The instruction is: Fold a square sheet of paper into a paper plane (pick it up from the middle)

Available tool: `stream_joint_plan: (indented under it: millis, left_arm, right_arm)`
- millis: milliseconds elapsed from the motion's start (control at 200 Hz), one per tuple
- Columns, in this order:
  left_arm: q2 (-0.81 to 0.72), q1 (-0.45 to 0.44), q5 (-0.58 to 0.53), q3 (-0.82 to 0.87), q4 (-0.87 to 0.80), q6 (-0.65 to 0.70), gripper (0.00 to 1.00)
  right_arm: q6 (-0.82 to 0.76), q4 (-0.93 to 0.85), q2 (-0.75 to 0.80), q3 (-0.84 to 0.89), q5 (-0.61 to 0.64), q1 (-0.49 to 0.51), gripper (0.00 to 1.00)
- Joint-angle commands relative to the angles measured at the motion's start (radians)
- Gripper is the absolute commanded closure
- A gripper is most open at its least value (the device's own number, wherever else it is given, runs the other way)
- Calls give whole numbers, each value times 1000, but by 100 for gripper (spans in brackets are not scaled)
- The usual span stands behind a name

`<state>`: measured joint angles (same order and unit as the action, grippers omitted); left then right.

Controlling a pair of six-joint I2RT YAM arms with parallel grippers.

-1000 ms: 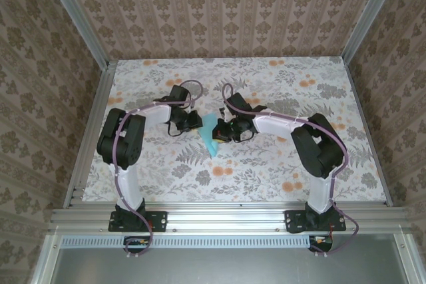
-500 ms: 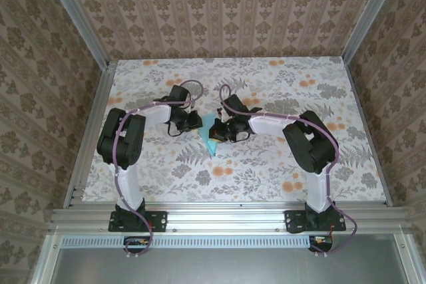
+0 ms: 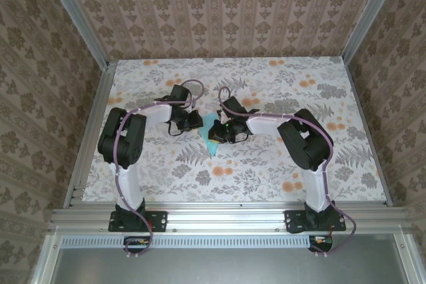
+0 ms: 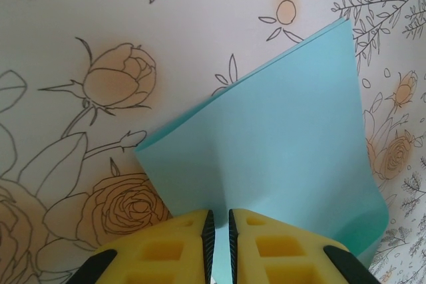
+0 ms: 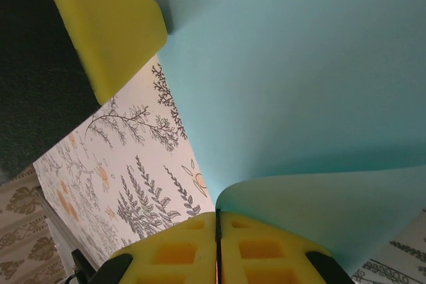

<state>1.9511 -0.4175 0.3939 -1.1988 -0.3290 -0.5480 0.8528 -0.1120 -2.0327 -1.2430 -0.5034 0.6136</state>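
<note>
— Where to find the square sheet of paper (image 3: 212, 135)?
— Near the middle of the floral tabletop (image 3: 279, 164), right between the left gripper (image 3: 199, 124) and the right gripper (image 3: 220, 131), touching both.
— And on the left side?
— Partly open around the sheet's near edge. From the left wrist, spreads up and away from the yellow fingers (image 4: 176, 244), turquoise, with a soft crease rising from the gap and a shadow thrown on the printed roses beneath.
— Flat, then?
— No. Bowed, curled over at the lower right corner.
— And on the right side?
— Pressed tight together, pads (image 5: 259, 247) meeting in a hairline seam. Looks pinched on the tip of a curled flap, exactly at that seam. Above it, arches broadly across the right wrist view, up to one yellow finger (image 5: 113, 31) of the left gripper at the top left corner.
— Any gap there?
— Hard to tell; seems to touch at the finger's inner edge.
</note>
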Motion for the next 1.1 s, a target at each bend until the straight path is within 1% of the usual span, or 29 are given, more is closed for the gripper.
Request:
stream_joint_plan:
  millis: [0, 1095]
  left_arm:
    - [54, -9, -12, 1, -50, 28, 83]
    - [68, -16, -4, -5, -56, 34, 83]
  right_arm:
    - [18, 12, -28, -24, 3, 8, 91]
    - [15, 16, -76, -48, 34, 8, 90]
